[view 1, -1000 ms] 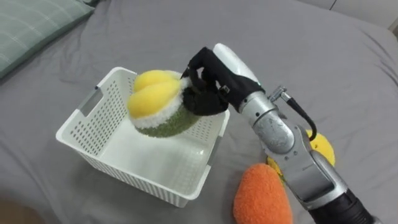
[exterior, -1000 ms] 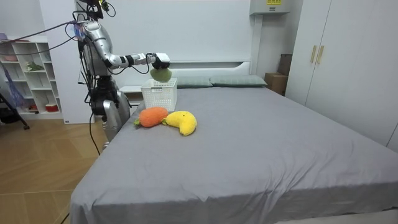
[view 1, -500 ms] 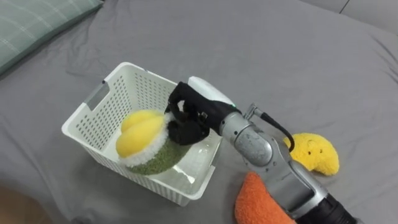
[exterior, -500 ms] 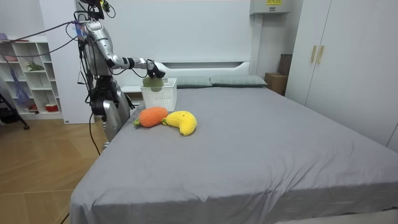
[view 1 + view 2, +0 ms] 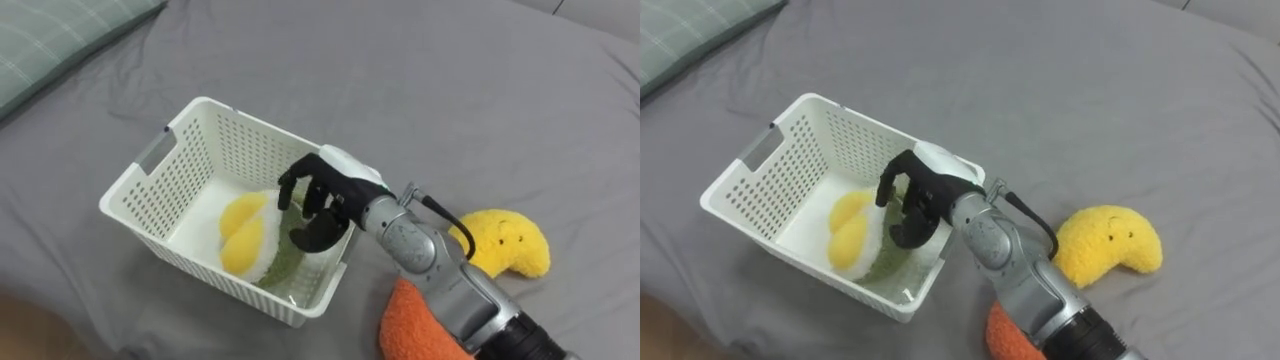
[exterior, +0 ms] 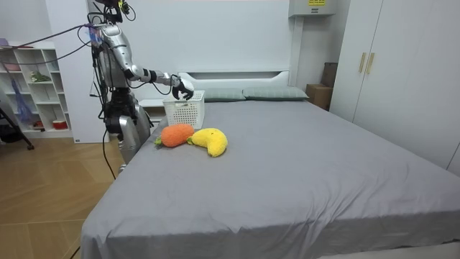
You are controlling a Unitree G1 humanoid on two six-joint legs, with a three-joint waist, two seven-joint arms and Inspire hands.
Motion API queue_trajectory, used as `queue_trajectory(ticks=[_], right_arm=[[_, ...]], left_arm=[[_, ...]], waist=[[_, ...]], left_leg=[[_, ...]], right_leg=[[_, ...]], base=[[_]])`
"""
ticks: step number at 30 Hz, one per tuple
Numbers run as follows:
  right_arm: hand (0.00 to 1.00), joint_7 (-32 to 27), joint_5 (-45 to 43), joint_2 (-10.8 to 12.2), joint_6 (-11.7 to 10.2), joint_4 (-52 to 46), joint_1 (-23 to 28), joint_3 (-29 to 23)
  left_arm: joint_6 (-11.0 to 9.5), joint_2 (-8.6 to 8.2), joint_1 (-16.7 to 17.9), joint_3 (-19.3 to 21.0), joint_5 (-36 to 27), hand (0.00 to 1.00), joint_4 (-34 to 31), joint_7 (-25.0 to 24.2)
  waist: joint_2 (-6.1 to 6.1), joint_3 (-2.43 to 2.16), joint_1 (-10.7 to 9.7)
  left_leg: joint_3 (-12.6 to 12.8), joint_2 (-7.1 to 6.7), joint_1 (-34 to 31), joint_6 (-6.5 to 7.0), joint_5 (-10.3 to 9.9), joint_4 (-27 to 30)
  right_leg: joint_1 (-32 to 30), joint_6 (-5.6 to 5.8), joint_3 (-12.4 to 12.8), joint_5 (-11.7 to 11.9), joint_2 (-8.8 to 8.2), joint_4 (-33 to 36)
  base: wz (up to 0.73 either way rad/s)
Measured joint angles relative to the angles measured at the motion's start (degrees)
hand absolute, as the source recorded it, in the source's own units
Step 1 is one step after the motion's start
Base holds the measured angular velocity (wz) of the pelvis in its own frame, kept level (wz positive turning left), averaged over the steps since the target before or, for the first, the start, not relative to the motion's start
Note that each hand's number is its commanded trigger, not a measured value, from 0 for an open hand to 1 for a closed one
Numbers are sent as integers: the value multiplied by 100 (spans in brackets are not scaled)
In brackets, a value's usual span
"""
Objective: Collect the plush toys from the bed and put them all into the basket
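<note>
With the yellow-and-green plush (image 5: 245, 238) lying inside the white basket (image 5: 188, 118) and the fingers (image 5: 311, 236) of the right hand (image 5: 328, 198) loose above it, gripping nothing, this drop looks finished, and next comes a reach for the orange toy (image 5: 420, 325) or yellow toy (image 5: 507, 245) on the bed (image 5: 450, 90).

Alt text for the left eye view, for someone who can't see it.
The robot's right hand hangs open over a white perforated plastic basket holding a yellow and green plush toy. A yellow crescent plush and orange plush lie beside it on the grey bedsheet.

Yellow-green plush toy (image 5: 243, 232) lowered into basket (image 5: 215, 150); right hand (image 5: 322, 195) released it, fingers now spread.
</note>
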Motion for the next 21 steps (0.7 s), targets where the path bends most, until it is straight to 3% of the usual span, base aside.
queue_trajectory(ticks=[21], right_arm=[[0, -238, 9, -37, -201, -17, 0, -135]], left_arm=[[-83, 6, 108, 48, 2, 0, 15, -3]], waist=[[-50, -35, -21]], left_leg=[[-26, -1, 35, 1, 0, 23]], right_leg=[[67, 0, -120, 0, -16, -3]], base=[[0]])
